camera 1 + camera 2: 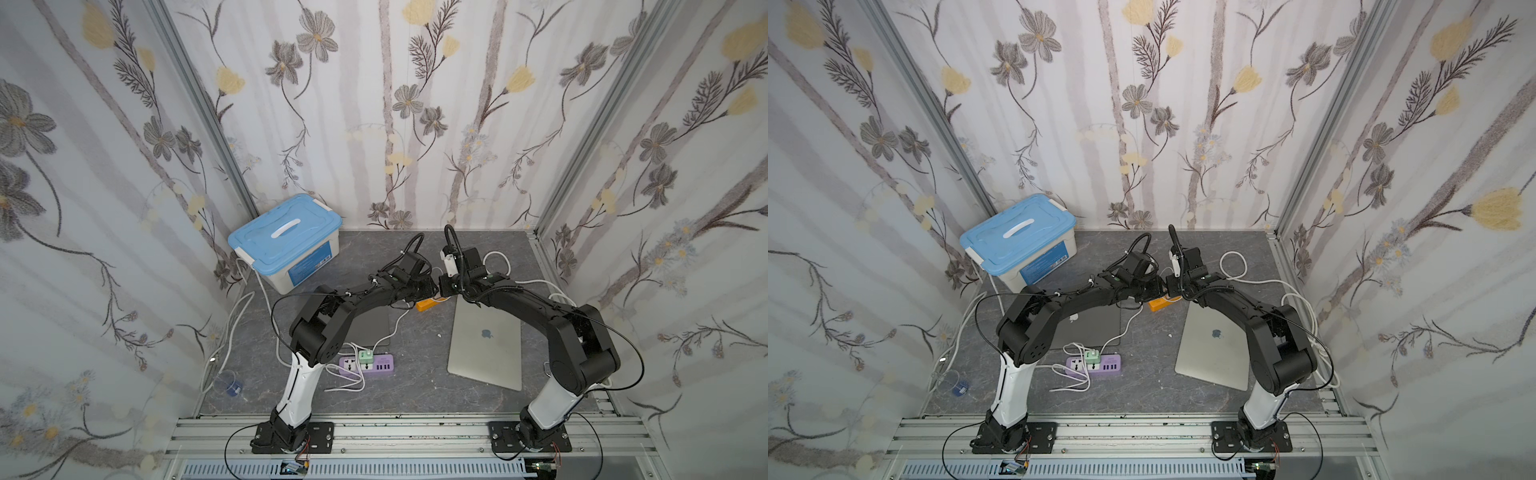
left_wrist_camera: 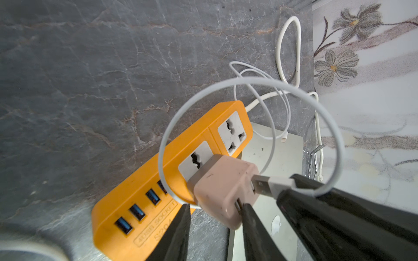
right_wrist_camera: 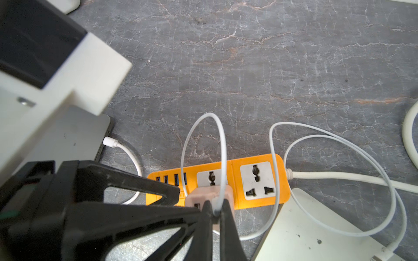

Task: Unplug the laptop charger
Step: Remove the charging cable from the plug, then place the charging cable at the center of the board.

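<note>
Left claw (image 2: 214,205) tight on the pink charger (image 2: 219,180), right claw (image 3: 216,204) pinched on its USB plug (image 2: 269,184). Stuck in the orange power strip (image 2: 140,176) on the table (image 2: 90,67). Looks light, hard, smooth. Best held by flat sides, pulled straight.

Grey tabletop (image 1: 415,395): blue-lidded box (image 1: 286,245), silver laptop (image 1: 486,345), grey laptop (image 1: 374,328), orange strip (image 1: 428,304), purple strip (image 1: 384,366).

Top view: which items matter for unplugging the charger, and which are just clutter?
In play: pink adapter, held by left gripper; white USB cable, clamped by right gripper; orange power strip; silver laptop the cable lies on.

Lying about: purple power strip, green adapter, grey laptop, blue-lidded box, beaker.
</note>
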